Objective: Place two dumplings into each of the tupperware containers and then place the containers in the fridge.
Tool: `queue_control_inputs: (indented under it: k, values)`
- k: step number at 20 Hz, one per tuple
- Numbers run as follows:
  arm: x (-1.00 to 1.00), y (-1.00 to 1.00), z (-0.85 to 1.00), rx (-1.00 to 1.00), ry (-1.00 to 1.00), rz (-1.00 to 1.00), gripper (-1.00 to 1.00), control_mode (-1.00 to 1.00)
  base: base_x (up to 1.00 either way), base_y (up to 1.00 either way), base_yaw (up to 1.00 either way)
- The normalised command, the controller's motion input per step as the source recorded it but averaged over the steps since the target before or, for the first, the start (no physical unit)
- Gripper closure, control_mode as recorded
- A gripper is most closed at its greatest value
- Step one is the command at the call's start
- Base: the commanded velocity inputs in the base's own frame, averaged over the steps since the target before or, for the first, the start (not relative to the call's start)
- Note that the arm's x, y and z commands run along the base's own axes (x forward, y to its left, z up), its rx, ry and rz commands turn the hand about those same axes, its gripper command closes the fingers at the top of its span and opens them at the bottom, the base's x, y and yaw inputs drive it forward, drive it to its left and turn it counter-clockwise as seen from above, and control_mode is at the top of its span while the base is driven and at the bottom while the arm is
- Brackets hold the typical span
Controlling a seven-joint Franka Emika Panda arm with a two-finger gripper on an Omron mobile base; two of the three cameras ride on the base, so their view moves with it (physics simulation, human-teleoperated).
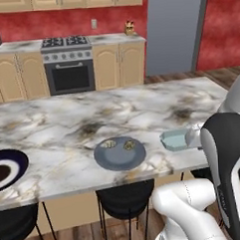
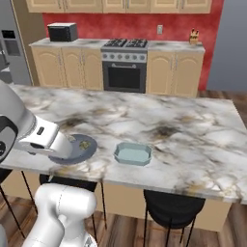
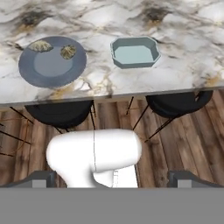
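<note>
Counter (image 3: pixel 175 70), where we count two dumplings (image 3: pixel 68 51) on one grey plate (image 3: pixel 51 65), one bluish container (image 3: pixel 134 51), claw (image 3: pixel 112 179) open.

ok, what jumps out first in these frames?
The marble island counter, and near its front edge a round grey-blue dish with two dumplings on its far side. A pale bluish container sits empty just beside it, apart. The open end effector hangs back over the stools and wood floor.
</note>
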Motion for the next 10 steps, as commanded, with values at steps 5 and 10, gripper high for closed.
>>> queue_control_inputs:
  k: [5, 10]
  values:
    - [0.00, 0.00, 0.00, 0.00, 0.00, 0.00, -1.00, 1.00, 0.54, -0.39, 0.06]
    - [0.00, 0.00, 0.00, 0.00, 0.00, 0.00, -1.00, 1.00, 0.44, -0.36, 0.06]
